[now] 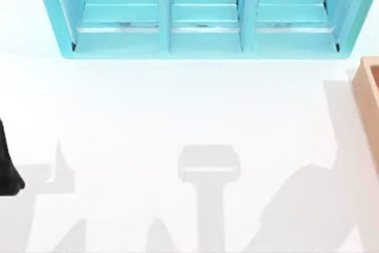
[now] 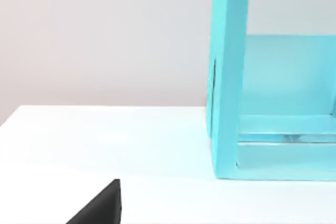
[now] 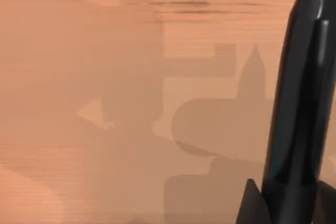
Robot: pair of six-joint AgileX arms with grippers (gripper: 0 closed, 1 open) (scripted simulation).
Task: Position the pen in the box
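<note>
In the right wrist view the black pen (image 3: 302, 103) stands close up, its tapered tip pointing at the tan wooden floor of the box (image 3: 105, 103). My right gripper (image 3: 294, 211) is shut on the pen's body, with a dark finger (image 3: 252, 203) showing on each side of it. The pen's shadow falls on the box floor, so the pen hangs above it without touching. In the top view a corner of the box (image 1: 370, 105) sits at the right edge of the table. My left arm (image 1: 9, 170) is parked at the table's left edge.
A big cyan shelf unit (image 1: 201, 16) with three compartments stands along the back of the white table (image 1: 177, 117); its end wall (image 2: 228, 77) rises ahead of the left wrist camera. Grey arm shadows lie along the front of the table.
</note>
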